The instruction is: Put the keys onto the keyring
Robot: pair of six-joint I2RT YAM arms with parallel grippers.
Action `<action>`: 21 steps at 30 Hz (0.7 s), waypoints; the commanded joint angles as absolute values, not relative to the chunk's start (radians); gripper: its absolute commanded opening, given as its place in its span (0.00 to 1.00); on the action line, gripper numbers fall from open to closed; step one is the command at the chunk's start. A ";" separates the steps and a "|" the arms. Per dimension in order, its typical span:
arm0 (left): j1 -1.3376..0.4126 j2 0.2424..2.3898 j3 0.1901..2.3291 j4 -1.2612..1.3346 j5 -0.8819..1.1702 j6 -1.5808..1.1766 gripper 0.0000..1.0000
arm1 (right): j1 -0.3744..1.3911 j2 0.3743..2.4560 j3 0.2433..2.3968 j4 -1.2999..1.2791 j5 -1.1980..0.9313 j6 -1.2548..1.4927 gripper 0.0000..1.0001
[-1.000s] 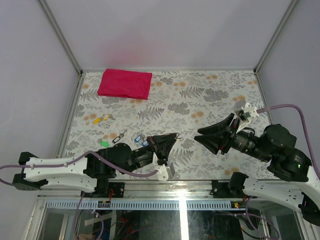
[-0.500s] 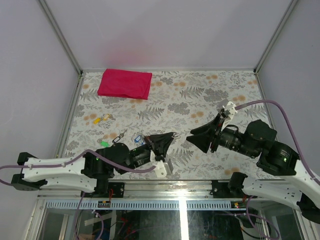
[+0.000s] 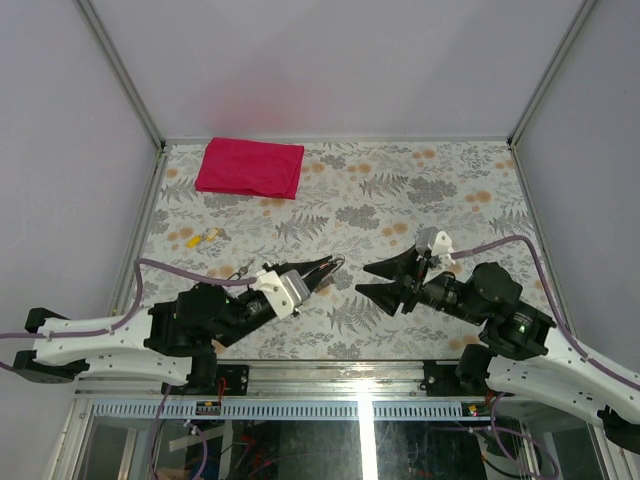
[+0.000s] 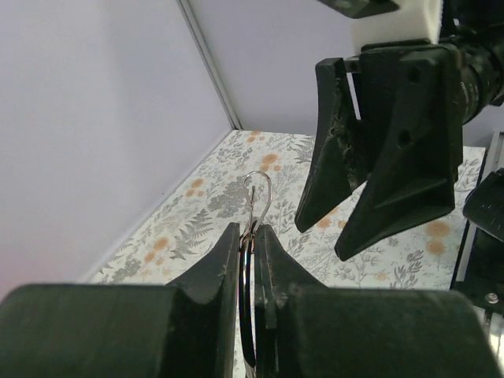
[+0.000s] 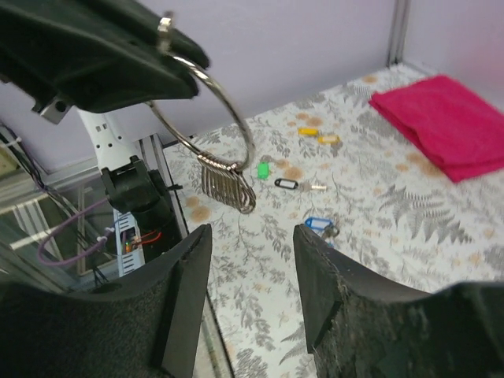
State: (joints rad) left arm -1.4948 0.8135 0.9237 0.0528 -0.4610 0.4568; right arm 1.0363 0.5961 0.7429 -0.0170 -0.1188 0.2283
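The left arm stretches low toward the right, its left gripper (image 3: 330, 266) pinched narrow on the keyring (image 5: 226, 183), which hangs clear of the worktop (image 3: 420, 190). The right gripper (image 3: 362, 279) faces it tip to tip, near but apart, spread wide and empty. The keys (image 5: 318, 226) lie on the worktop below.

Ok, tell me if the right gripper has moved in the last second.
Yes. The right gripper has shifted left, away from the table's right edge rail, closing on the left gripper.
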 commanded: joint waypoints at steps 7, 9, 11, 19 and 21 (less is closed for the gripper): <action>-1.358 0.796 0.979 0.067 -0.319 0.280 0.00 | 1.043 0.594 0.671 0.257 -0.286 -0.039 0.51; -1.297 0.780 0.966 0.077 -0.261 0.250 0.00 | 1.043 0.613 0.674 0.246 -0.289 -0.054 0.49; -1.273 0.773 0.962 0.084 -0.232 0.240 0.00 | 1.043 0.633 0.666 0.257 -0.305 -0.067 0.49; -1.270 0.792 0.962 0.107 -0.230 0.229 0.00 | 1.043 0.719 0.637 0.374 -0.274 -0.149 0.48; -1.269 0.795 0.958 0.119 -0.234 0.225 0.00 | 1.043 0.738 0.633 0.409 -0.250 -0.170 0.48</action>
State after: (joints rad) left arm -1.2751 0.7963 0.9371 0.0437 -0.2493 0.2554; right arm 1.0363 0.7105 0.6319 0.2653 -0.2939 -0.0998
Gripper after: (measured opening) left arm 0.066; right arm 0.479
